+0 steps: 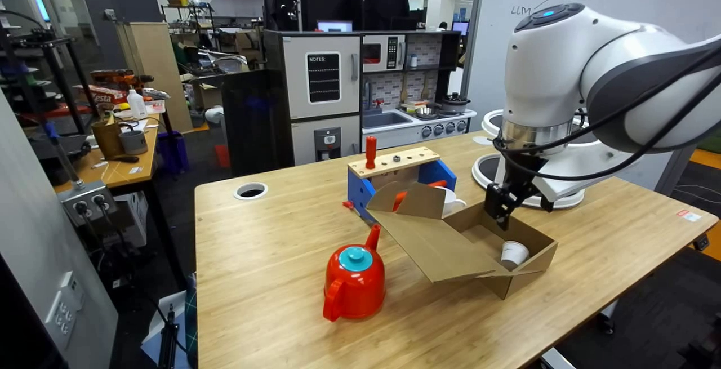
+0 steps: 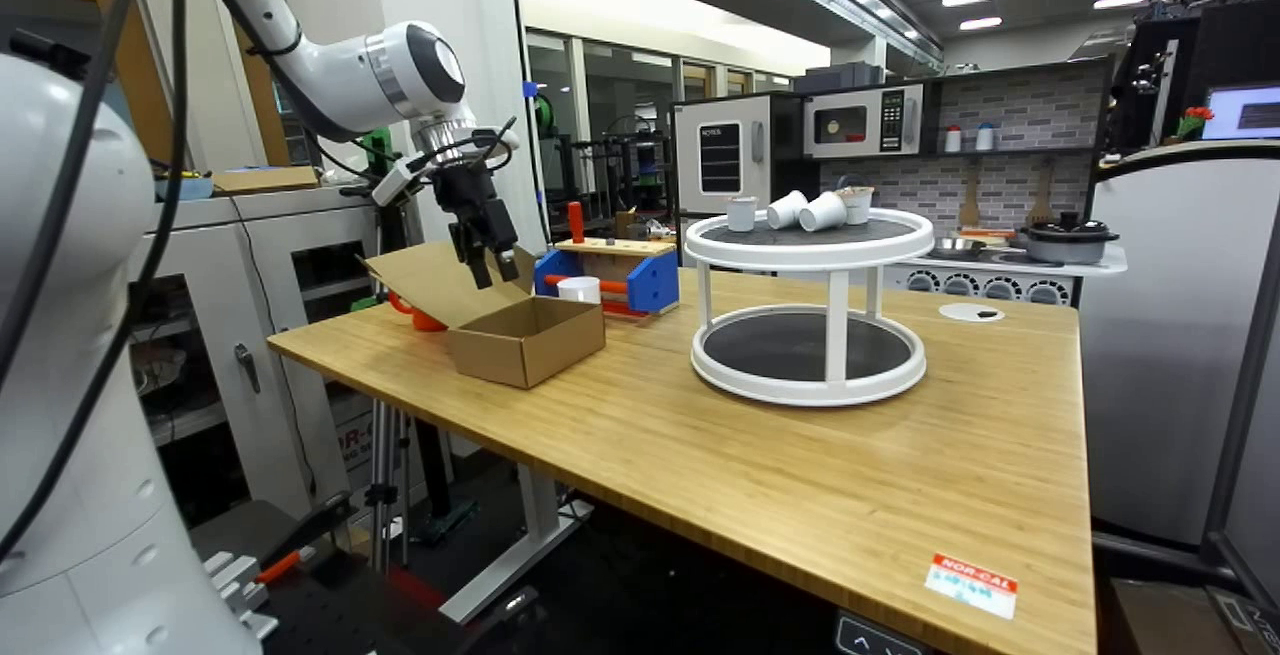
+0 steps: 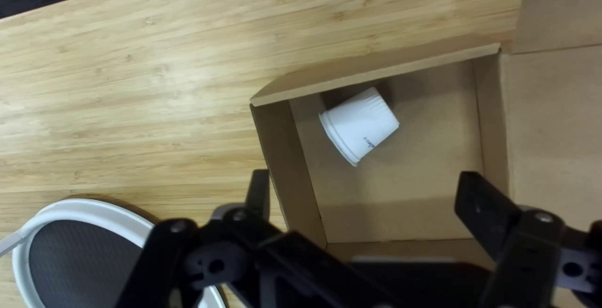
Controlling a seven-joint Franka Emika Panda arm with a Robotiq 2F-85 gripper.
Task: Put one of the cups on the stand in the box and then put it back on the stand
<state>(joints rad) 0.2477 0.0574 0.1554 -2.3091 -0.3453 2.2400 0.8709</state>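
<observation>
A white paper cup (image 3: pixel 360 127) lies on its side inside the cardboard box (image 3: pixel 291 171), close to one wall. In an exterior view the same cup (image 1: pixel 514 253) is visible through the box's top, its flaps folded back. Above the box hovers my gripper (image 3: pixel 367 195), fingers wide apart, nothing between them and the cup beyond the fingertips. An exterior view shows the gripper (image 2: pixel 495 273) tilted over the box (image 2: pixel 525 345), not touching the cup. The white round stand (image 2: pixel 810 255) carries several white cups (image 2: pixel 823 212) on its upper level, two of them tipped over. Its lower level is bare.
The long box flap (image 1: pixel 434 242) slopes outward beside the box. Behind it are a blue toy rack (image 1: pixel 360 189) with a wooden top and a white mug (image 2: pixel 579 289). A red teapot (image 1: pixel 355 281) stands near the flap. The table edge (image 2: pixel 700 525) runs near the box.
</observation>
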